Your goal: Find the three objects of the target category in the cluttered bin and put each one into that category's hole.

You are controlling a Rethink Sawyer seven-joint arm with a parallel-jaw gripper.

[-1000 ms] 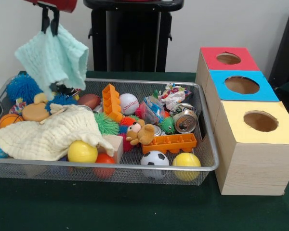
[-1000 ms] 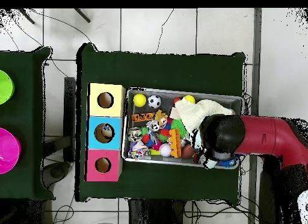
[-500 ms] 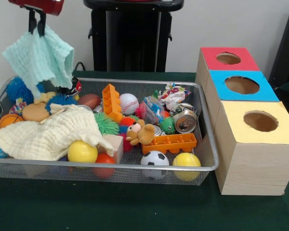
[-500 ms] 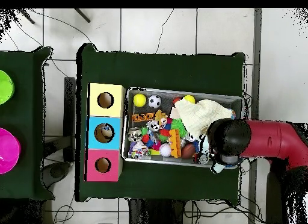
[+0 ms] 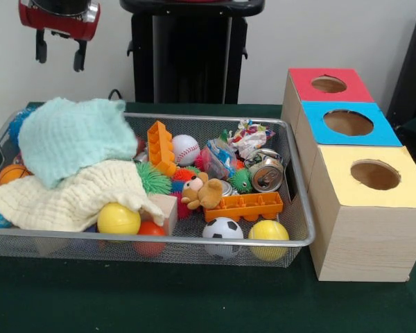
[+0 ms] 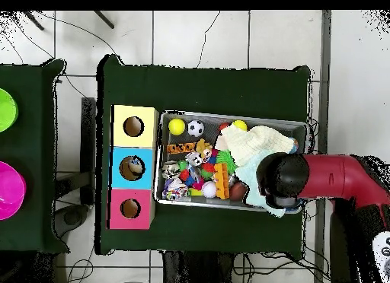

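Observation:
The wire mesh bin (image 5: 194,118) holds a heap of toys, and it also shows in the overhead view (image 6: 228,115). My gripper (image 5: 58,51) hangs open and empty high above the bin's far left corner. A mint green cloth (image 5: 73,136) lies loose in the bin's left part, on top of a cream cloth (image 5: 69,195). The hole (image 5: 328,84) in the red-topped box is at the far right. In the overhead view the arm (image 6: 335,177) covers the gripper, and the mint cloth (image 6: 246,172) shows beside it.
Blue-topped (image 5: 348,123) and yellow-topped (image 5: 374,175) boxes stand in front of the red one. In the bin lie a baseball (image 5: 186,148), a crushed can (image 5: 267,173), a teddy bear (image 5: 202,192), orange bricks (image 5: 243,205), a soccer ball (image 5: 222,230) and yellow balls (image 5: 118,219).
The gripper carried the mint cloth down, then opened. The cloth dropped into the bin's left part, covering toys there.

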